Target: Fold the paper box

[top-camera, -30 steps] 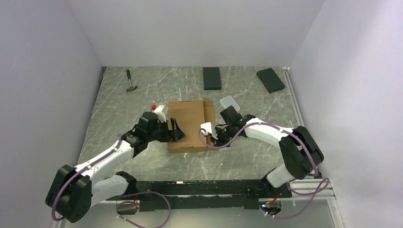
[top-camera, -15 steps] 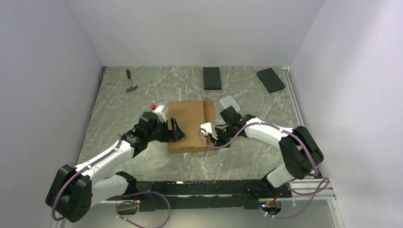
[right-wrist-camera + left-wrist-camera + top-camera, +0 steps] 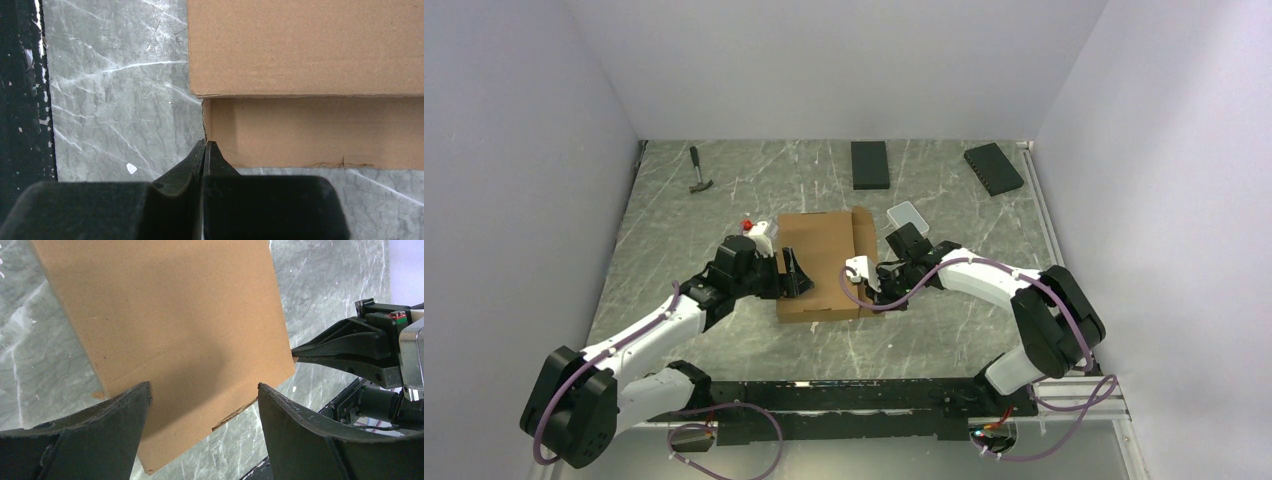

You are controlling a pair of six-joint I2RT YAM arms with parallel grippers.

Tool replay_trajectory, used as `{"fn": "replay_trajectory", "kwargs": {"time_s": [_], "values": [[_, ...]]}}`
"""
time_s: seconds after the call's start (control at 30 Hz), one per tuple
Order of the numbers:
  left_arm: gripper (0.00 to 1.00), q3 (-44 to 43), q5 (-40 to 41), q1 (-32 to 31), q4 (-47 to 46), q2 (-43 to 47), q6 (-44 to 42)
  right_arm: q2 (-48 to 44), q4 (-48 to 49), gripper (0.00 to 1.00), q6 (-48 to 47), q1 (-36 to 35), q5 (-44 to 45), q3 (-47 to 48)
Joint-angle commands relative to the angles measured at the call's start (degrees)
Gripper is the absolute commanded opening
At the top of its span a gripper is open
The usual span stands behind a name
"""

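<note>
**A:** Starting on the left – what's there?

**B:** A hammer [image 3: 699,172] lies on the grey marbled table [image 3: 944,330], well beyond the left gripper [image 3: 796,272] and off to its outer side. That gripper's fingers are spread wide with nothing between them. They are over the left edge of the paper box [image 3: 824,262]; I cannot tell if they touch it.

**A:** And the box itself?

**B:** It lies flat between the two grippers. In the left wrist view its brown top panel runs out ahead of the spread fingers.

**A:** The right side?

**B:** The right gripper [image 3: 205,143] has its fingers pressed together – their shared tip touches the near corner of a lower flap, just below the top panel's edge. No cardboard shows between them.

**A:** Further right?

**B:** A small translucent white case [image 3: 905,214] sits just beyond the right gripper, and two black slabs [image 3: 870,164] lie well beyond it, near the back wall.
</note>
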State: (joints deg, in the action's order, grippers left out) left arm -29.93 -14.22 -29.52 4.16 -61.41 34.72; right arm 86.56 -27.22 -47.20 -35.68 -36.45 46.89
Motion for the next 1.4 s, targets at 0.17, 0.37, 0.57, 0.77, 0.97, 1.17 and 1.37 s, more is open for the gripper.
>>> {"fn": "replay_trajectory", "kwargs": {"time_s": [0.17,0.37,0.57,0.77,0.97,1.17,1.37], "values": [[0.84,0.4,0.1,-0.2,0.8,-2.2,0.0,-2.1,1.4,0.0,-1.5,-0.7,-3.2,1.2],[0.84,0.7,0.9,-0.2,0.8,-2.3,0.2,-2.3,-0.7,0.0,-4.9,-1.0,-4.1,1.2],[0.84,0.6,0.5,-0.1,1.0,-2.1,0.2,-2.0,-1.0,0.0,-5.3,-1.3,-4.3,1.4],[0.84,0.7,-0.2,-0.1,0.5,-2.5,0.3,-1.5,2.4,0.0,0.4,-1.4,-2.8,1.6],[0.84,0.8,-0.8,-0.1,0.0,-2.8,0.3,-1.1,4.2,0.0,3.4,-1.4,-1.4,1.8],[0.84,0.8,-1.0,-0.1,0.1,-2.8,0.3,-0.8,4.6,0.0,4.7,-1.4,-0.2,2.0],[0.84,0.8,-1.6,-0.1,-0.6,-3.4,0.3,-1.1,5.0,0.0,6.1,-1.4,-2.3,2.3]]}}
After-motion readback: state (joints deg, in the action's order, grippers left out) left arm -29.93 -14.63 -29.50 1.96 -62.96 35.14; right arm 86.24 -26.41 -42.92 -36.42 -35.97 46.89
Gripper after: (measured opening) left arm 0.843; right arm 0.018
